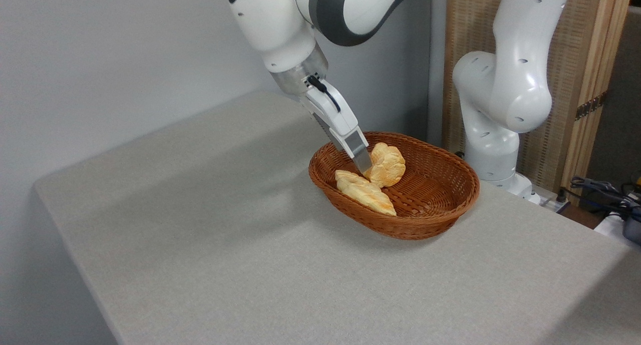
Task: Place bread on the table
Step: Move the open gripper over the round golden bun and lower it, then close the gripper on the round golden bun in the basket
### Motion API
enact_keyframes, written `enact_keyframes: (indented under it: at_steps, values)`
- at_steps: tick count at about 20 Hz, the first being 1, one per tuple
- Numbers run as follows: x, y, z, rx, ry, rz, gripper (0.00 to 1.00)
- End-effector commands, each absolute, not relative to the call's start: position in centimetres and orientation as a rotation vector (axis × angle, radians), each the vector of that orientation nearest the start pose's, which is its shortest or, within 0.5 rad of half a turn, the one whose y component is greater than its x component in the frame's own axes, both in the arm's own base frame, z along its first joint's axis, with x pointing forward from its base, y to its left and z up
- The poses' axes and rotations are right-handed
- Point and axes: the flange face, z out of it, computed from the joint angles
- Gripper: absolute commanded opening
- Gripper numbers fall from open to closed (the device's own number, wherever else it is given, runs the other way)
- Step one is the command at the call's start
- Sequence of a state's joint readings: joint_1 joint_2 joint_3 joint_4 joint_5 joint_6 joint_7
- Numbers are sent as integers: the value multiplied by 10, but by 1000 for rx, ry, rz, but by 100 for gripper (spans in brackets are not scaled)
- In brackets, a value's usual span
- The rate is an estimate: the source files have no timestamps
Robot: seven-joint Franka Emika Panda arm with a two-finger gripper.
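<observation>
Fingers point(361, 160) sit down in the basket point(440, 205) against the bun point(386, 165), gap hidden so grip unclear; best to clamp squarely, lift clear of the loaf point(364, 192), then onto bare desk point(210, 245).

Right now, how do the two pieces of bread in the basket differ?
The bread is a rounded knotted bun; the braided loaf is long and narrow. The bun lies farther back, with the gripper finger against its left side; the loaf lies nearer the front, apart from the fingertip. The bun looks deeper orange, the loaf paler. Both rest inside the wicker basket, side by side.
</observation>
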State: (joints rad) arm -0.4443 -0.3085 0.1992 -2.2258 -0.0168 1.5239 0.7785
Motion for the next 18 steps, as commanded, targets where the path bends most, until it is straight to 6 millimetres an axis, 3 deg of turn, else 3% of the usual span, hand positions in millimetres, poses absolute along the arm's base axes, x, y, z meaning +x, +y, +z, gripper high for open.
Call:
enact_keyframes:
  at_steps: [1,11,12,13,14,16,18]
  values:
    - [380,-98,458,-2780,1747,667,100]
    - [368,-94,431,-2723,1814,815,100]
    - [368,-94,428,-2716,1826,824,91]
    - [368,-93,428,-2711,1838,826,71]
    - [368,-94,426,-2705,1848,830,45]
    - [370,-94,423,-2703,1851,832,28]
    - [372,-94,421,-2706,1845,832,20]
